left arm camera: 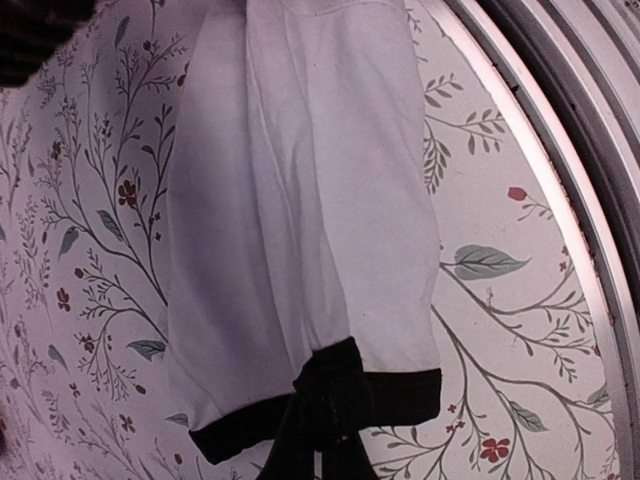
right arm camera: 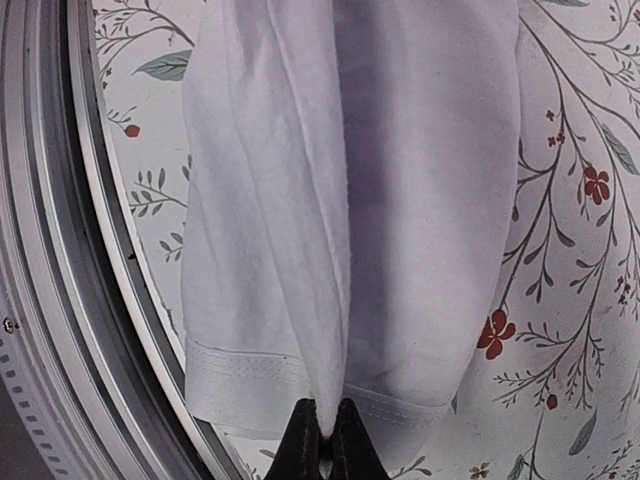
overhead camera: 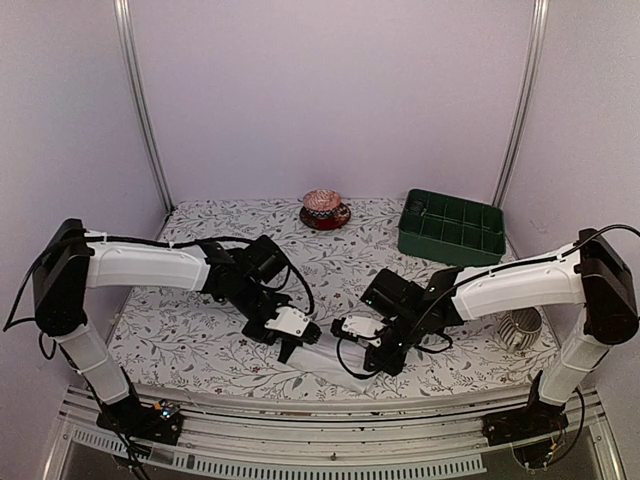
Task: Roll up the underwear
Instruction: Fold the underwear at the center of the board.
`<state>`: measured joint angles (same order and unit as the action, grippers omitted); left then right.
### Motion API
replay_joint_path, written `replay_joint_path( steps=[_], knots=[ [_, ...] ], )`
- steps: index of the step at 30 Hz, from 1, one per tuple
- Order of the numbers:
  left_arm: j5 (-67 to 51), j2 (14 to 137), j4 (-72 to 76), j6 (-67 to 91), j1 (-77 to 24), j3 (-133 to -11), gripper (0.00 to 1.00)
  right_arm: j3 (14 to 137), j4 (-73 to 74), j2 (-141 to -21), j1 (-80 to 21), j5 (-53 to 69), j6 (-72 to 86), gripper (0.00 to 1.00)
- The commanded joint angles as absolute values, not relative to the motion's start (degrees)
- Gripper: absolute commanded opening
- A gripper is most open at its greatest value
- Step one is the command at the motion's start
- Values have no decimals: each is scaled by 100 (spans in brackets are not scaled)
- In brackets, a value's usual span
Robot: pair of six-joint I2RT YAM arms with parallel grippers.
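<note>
Soft even violet-tinted light, faint shadows, wrist views sharp, bowed at the edges

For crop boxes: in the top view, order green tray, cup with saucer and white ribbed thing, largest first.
1. green tray
2-3. cup with saucer, white ribbed thing: look alike; the latter is partly hidden.

Left arm [overhead camera: 140, 265], right arm [overhead camera: 520, 285]: white shells, black joints, black cables; right claw [right arm camera: 320, 440] black.

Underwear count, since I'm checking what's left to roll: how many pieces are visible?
1. The white underwear lies at the table's near edge, its ends pinched by the left gripper and right gripper. Another piece may be hidden.
</note>
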<state>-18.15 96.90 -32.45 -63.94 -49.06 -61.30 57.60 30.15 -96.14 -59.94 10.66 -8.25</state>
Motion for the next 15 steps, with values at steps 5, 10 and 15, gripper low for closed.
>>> replay_joint_path(
  steps=[5, 10, 15],
  knots=[
    [-1606, 10034, -3398, -6248, -4809, -6487, 0, 5897, 3173, -9781, -5876, 654, -879, 3],
    [-1464, 10251, -3293, -6130, -4795, -6634, 0, 5940, 3154, -9847, -5847, 348, -858, 11],
    [-1274, 10350, -3055, -5954, -4768, -6640, 14, 5985, 3082, -9790, -5849, -201, -714, 34]
  ],
)
